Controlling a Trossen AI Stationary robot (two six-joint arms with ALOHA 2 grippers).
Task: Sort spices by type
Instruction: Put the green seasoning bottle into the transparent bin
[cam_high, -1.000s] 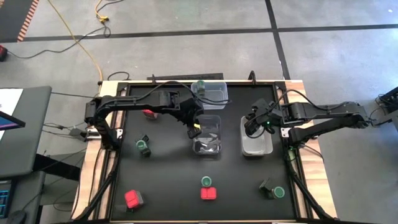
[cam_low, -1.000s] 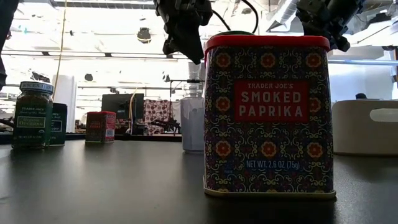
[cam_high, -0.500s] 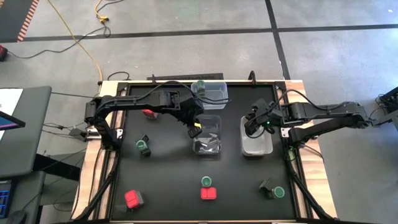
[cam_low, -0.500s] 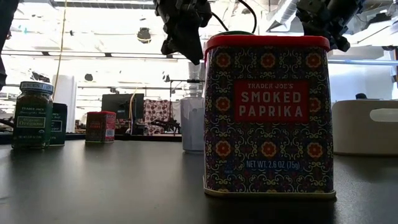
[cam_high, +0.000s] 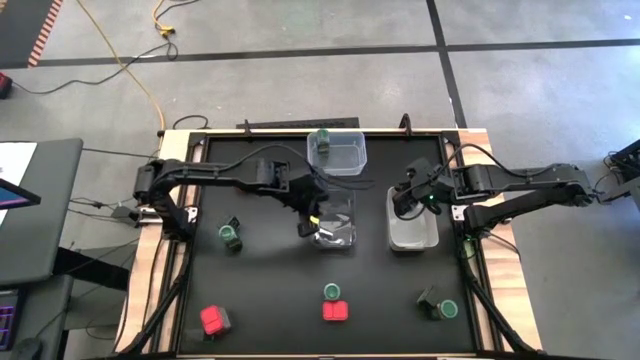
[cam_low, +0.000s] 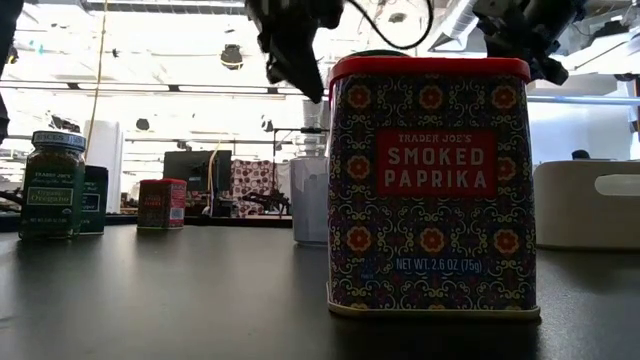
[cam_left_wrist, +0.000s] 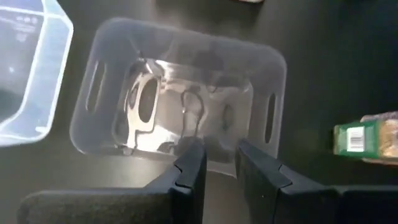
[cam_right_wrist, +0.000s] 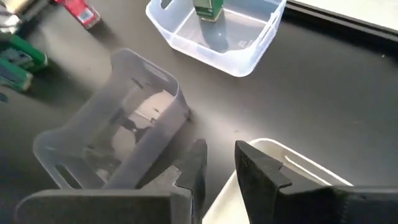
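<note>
A red tin (cam_high: 214, 320) is seen upright at the near left of the desk (cam_high: 270, 290), top up. A green-lidded jar (cam_high: 231, 236) is stood upright further back, long axis vertical, with a dark block (cam_low: 95, 200) just beside it. The left arm is stretched from the desk's left edge toward the centre. Its tool (cam_high: 312, 218) is pointed down over the left rim of the clear middle tub (cam_high: 345, 205), fingers narrowly parted, nothing gripped. The paprika tin (cam_low: 430, 180) is stood upright near the front centre, label facing the low camera, with a second green-lidded jar (cam_high: 332, 291) just behind it. The right arm is reached in from the right edge. Its tool (cam_high: 408, 205) is held over the right tub (cam_high: 415, 238), fingers slightly parted, nothing gripped. A dark container (cam_high: 428, 298) and a third green lid (cam_high: 448, 309) are seen side by side at the near right.
</note>
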